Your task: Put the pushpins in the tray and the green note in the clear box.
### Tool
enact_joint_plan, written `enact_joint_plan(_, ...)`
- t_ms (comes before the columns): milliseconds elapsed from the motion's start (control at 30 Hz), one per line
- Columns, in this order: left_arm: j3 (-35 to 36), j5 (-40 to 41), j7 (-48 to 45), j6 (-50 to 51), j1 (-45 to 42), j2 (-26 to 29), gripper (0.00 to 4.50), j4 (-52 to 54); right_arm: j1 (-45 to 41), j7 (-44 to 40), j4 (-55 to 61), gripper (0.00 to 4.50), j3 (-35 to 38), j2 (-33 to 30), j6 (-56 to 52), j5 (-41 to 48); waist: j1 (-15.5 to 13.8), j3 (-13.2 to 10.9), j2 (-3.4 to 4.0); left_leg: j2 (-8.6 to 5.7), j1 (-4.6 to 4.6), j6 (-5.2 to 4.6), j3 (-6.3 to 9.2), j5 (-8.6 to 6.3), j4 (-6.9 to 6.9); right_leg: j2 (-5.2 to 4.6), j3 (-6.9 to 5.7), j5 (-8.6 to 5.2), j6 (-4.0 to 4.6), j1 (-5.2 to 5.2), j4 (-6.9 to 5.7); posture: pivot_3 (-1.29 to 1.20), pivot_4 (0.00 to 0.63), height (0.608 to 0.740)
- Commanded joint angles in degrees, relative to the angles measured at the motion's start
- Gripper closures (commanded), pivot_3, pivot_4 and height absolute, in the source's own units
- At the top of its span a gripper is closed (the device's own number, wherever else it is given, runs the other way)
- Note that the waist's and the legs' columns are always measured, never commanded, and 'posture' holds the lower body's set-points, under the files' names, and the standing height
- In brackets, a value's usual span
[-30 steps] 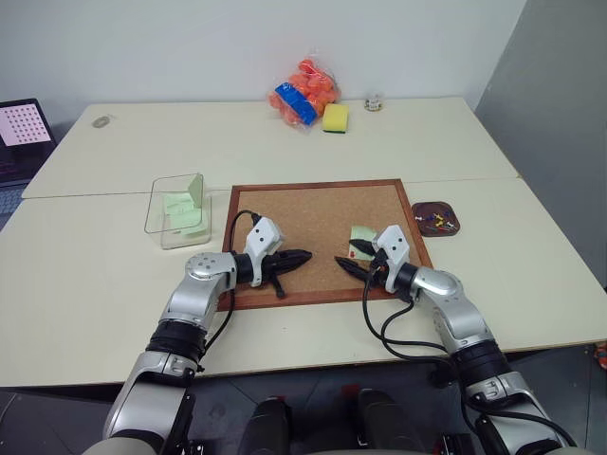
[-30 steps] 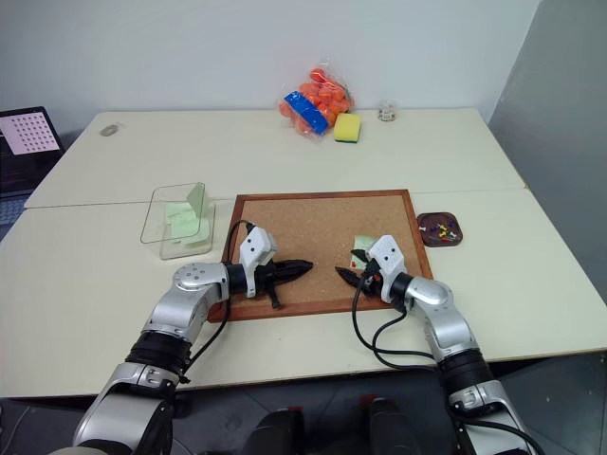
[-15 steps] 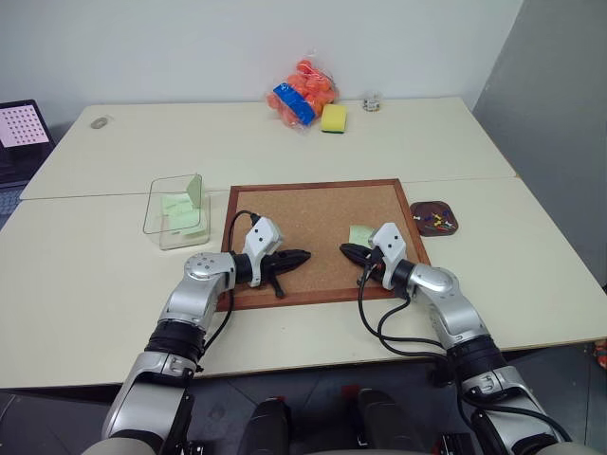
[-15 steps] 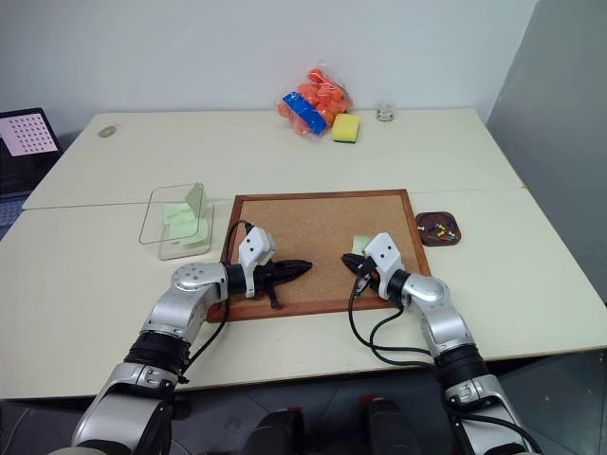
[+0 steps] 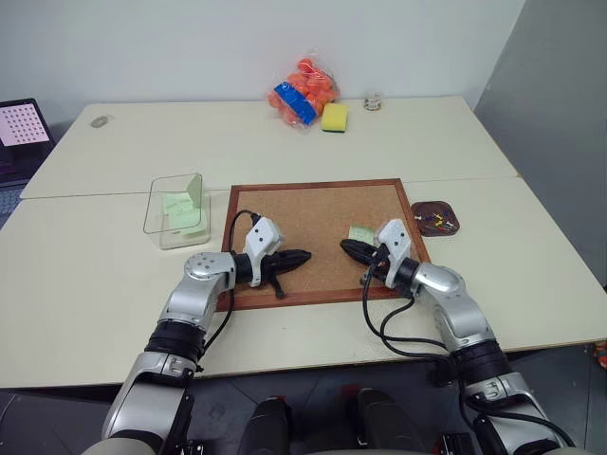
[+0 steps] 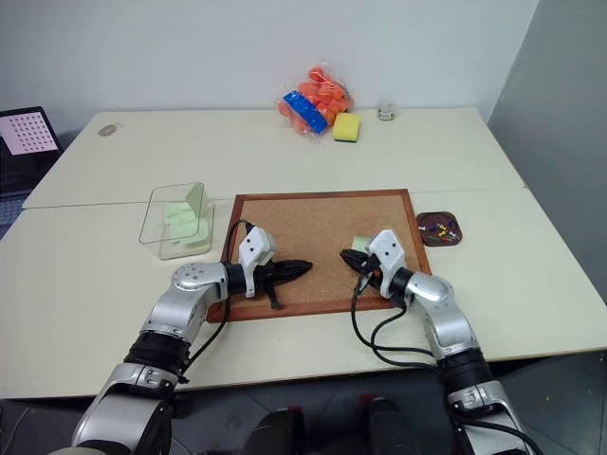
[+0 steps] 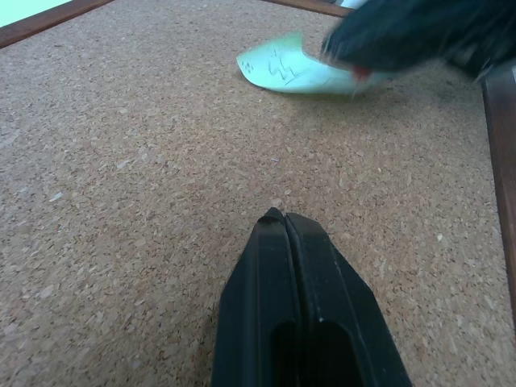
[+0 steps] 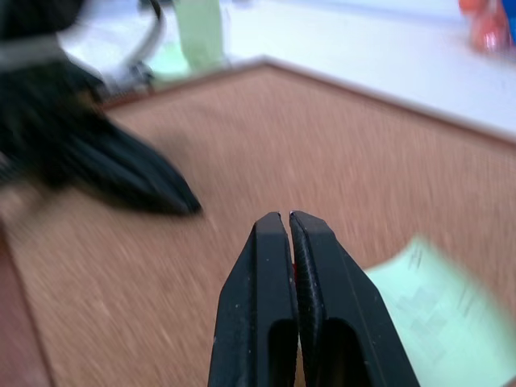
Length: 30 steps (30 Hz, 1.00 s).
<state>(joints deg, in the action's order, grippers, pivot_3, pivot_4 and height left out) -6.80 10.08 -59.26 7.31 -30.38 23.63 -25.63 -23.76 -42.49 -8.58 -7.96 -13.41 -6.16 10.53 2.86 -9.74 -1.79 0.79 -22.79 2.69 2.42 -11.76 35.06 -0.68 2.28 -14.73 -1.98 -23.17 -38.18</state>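
The main risk sits in the right claw [image 5: 347, 249]. Its two black fingers are pressed together, and a speck of red at their tips looks like a tiny red plastic-headed pushpin [image 7: 359, 74], held only by its edge. Any jolt on the way over could let it slip out and roll across the wood-framed cork board [image 5: 313, 213] or off the pale counter [image 5: 531, 265]. With that pin out, the small pale green paper note [image 5: 360, 232] probably lies loose, one corner lifted. A low sweep of the claw or its cable could drag or crease it.

The note lies with its edge curled up on the board just beside the right claw's tips, at about one o'clock of them. The shallow dark reddish-brown tray [image 5: 446, 205], with several pins already in it, sits on the counter past the board's frame at about two o'clock. The left claw [image 5: 305, 255] is also closed and empty, low over the board. The clear plastic box [image 5: 156, 204] stands at its ten o'clock, well apart.
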Motion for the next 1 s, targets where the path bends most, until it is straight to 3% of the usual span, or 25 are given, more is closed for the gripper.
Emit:
enact_joint_plan(33, -0.6, -0.9, 0.2, 0.6, 0.5, 0.2, 4.50, -1.0, -0.7, -0.2, 4.4, 4.47, 1.3, -0.7, -2.0, 2.1, 0.0, 0.0, 0.00, 0.00, 0.00, 0.00, -0.01, 0.00, 0.00, 0.00, 0.01, 0.00, 0.00, 0.00, 0.00, 0.00, 0.150, 0.740)
enact_joint_plan(267, -0.2, -0.3, 0.4, 1.2, -0.1, -0.5, 4.50, -1.3, -1.0, 0.6, 5.1, 4.47, 1.7, -0.8, -3.3, 3.0, -0.1, 0.0, 0.00, -0.01, 0.00, 0.00, -0.01, 0.00, 0.00, -0.01, 0.01, 0.00, 0.00, 0.00, 0.00, 0.00, 0.150, 0.740)
enact_joint_plan(433, 6.1, 9.0, 1.8, 15.8, -3.4, -3.0, 4.50, 0.1, -0.7, -0.6, 7.0, 4.47, 1.0, -1.9, -3.7, 3.2, -0.3, 0.0, -0.02, -0.02, -0.02, 0.00, 0.00, 0.00, 0.01, -0.01, -0.01, 0.00, 0.00, 0.00, 0.00, 0.00, 0.150, 0.740)
enact_joint_plan(600, 11.7, 18.7, 1.1, 31.3, -6.0, -3.3, 3.75, 2.7, -0.7, -1.9, 8.4, 4.50, 0.2, -3.2, -3.3, 2.8, -0.3, 0.0, -0.04, -0.03, -0.11, 0.00, 0.09, 0.00, 0.02, -0.01, -0.10, -0.01, -0.01, -0.03, 0.04, 0.00, 0.150, 0.740)
enact_joint_plan(833, 20.0, 30.6, 6.7, 54.1, -7.6, -3.7, 2.29, 2.8, -0.1, -5.9, 9.4, 4.50, -3.0, -7.5, 3.3, -1.6, -0.3, -0.1, -0.04, -0.03, -0.11, 0.00, 0.14, 0.00, 0.02, -0.01, -0.12, -0.01, -0.01, -0.03, 0.06, 0.00, 0.150, 0.740)
enact_joint_plan(1000, 23.7, 34.8, 12.6, 63.1, -8.1, -5.5, 1.47, 3.2, -0.2, -8.3, 8.6, 4.50, -4.5, -10.1, 8.6, -3.6, 0.0, -0.1, -0.05, -0.03, -0.10, 0.00, 0.15, 0.00, 0.01, -0.01, -0.12, -0.01, -0.01, -0.03, 0.06, 0.00, 0.150, 0.740)
